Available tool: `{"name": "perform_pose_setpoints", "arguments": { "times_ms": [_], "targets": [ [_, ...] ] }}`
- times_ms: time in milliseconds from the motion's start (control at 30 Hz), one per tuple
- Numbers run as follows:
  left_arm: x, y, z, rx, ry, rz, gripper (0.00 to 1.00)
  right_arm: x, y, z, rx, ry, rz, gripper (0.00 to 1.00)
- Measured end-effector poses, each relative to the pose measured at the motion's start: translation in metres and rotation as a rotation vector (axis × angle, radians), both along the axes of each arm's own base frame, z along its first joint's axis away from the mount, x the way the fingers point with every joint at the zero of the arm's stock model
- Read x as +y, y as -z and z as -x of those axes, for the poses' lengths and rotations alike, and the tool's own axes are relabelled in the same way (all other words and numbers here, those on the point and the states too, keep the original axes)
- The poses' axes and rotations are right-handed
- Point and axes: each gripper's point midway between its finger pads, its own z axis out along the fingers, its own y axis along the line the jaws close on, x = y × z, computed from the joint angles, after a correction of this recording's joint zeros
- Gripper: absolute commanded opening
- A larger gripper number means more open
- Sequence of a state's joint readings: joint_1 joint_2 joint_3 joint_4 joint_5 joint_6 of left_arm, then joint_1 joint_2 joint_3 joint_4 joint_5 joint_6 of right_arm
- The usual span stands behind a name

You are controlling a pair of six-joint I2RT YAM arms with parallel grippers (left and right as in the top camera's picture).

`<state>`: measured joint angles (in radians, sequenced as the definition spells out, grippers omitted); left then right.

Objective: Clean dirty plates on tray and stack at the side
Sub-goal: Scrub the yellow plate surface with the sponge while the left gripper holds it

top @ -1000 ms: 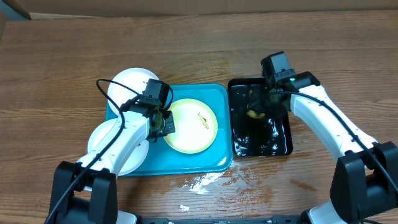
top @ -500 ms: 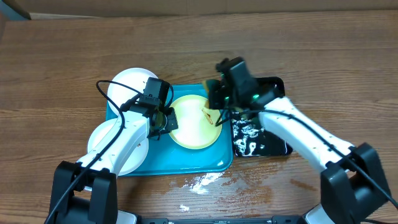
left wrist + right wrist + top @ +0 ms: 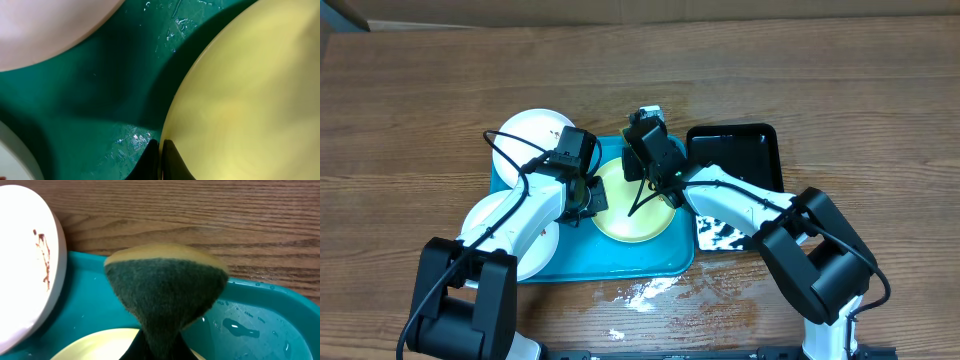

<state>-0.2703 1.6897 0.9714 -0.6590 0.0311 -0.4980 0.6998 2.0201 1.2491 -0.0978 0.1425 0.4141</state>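
Lying in the tray [image 3: 665, 255] right of two white plates [image 3: 525, 135], the yellow-green plate [image 3: 630, 215] has its left rim pinched by the left end effector [image 3: 161, 157]; the right end effector [image 3: 159, 345] grips a sponge [image 3: 165, 287] above the tray's far rim.

A glossy black tray [image 3: 740, 145] sat on the wooden worktop [image 3: 840, 80], with white suds [image 3: 720, 232] in its near-left corner. A yellow sponge [image 3: 165, 287] with a dark green face was left of that tray. White splashes [image 3: 640, 292] lay near-left.

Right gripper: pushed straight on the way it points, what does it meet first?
The sponge in the right gripper leads. It would probably meet the turquoise tray at its far rim, or the wooden table just beyond; depth unclear.
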Motion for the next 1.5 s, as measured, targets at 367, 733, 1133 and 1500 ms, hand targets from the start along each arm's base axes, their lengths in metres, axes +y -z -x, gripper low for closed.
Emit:
{"name": "perform_pose_setpoints", "arguments": {
  "times_ms": [367, 733, 1133, 1500],
  "targets": [
    [0.0, 0.01, 0.0, 0.019, 0.0, -0.006, 0.04, -0.012, 0.02, 0.008, 0.058, 0.0, 0.088, 0.04],
    [-0.002, 0.009, -0.007, -0.01, 0.0, 0.002, 0.04, -0.02, 0.014, 0.01, 0.071, 0.004, 0.122, 0.04],
    [-0.002, 0.009, -0.01, -0.017, -0.02, 0.003, 0.04, 0.0, -0.006, 0.01, 0.002, -0.109, 0.093, 0.04],
    [-0.002, 0.009, -0.011, -0.017, -0.02, 0.003, 0.04, -0.009, 0.034, 0.015, 0.042, -0.144, 0.196, 0.04]
  ]
}}
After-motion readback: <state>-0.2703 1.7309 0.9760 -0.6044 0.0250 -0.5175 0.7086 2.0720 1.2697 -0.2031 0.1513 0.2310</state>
